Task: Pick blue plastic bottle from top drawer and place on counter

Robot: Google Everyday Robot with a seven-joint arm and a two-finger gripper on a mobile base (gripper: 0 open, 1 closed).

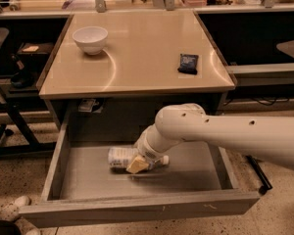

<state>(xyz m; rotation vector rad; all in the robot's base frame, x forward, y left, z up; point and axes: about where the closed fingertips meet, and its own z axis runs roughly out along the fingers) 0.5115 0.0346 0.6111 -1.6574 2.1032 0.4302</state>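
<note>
The blue plastic bottle lies on its side on the floor of the open top drawer, label to the left and white cap to the right. My gripper is down in the drawer right at the bottle's middle, its tan tip over the front of the bottle. The white arm reaches in from the right and hides part of the bottle. The beige counter is above the drawer.
A white bowl stands at the counter's back left. A small dark blue packet lies at its right side. A tan ledge with metal posts runs behind. A dark chair base stands left of the drawer.
</note>
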